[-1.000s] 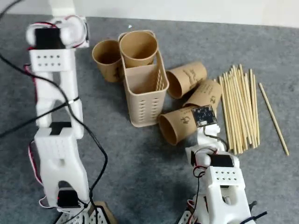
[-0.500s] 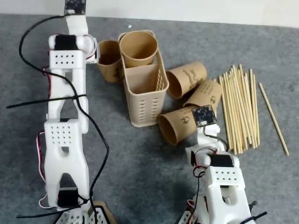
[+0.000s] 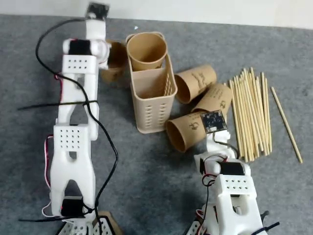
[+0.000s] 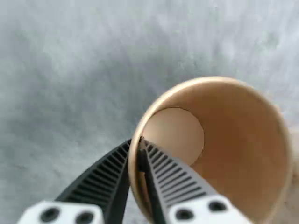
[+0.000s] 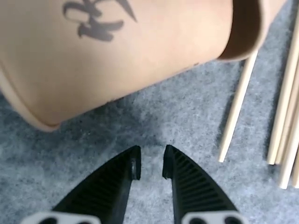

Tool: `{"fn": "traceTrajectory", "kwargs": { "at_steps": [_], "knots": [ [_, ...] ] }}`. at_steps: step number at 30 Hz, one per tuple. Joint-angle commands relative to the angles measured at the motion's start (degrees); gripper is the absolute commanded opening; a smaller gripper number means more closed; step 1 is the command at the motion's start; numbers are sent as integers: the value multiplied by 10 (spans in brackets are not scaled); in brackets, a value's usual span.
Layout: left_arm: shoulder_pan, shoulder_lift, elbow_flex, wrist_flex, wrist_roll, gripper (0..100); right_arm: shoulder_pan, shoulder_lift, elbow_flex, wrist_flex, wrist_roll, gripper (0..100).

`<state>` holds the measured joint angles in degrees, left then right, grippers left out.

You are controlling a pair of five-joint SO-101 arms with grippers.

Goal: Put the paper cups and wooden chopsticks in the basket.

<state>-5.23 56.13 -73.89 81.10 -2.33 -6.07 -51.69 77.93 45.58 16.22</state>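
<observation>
On the grey carpet, just beside the far end of the tan slotted basket, my left claw pinches the rim of a brown paper cup, one ribbed finger inside the wall and one outside. The cup is plain tan inside with a pale round bottom. From above my arm hides its left part, so I cannot tell whether it rests on the carpet. Another cup stands upright in the basket's far compartment. Three printed cups lie on their sides near the basket's other side. My right claw hangs slightly spread and empty just beside the nearest one. Pale wooden chopsticks lie bundled beyond them, with one stick apart.
</observation>
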Motion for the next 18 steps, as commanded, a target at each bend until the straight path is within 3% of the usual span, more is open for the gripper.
{"fn": "traceTrajectory", "kwargs": {
  "at_steps": [1, 6, 11, 18],
  "knots": [
    [13, -139, -118, 59, -7, 3, -6, 0, -3, -7, -2, 99],
    [86, -286, -162, 120, -7, 3, -6, 0, -3, -7, -2, 99],
    [170, -398, -80, 120, -5, 4, -6, 0, -3, -7, -2, 99],
    [152, -407, 135, 33, -4, 5, -6, 2, -2, -7, -2, 99]
  ]
}}
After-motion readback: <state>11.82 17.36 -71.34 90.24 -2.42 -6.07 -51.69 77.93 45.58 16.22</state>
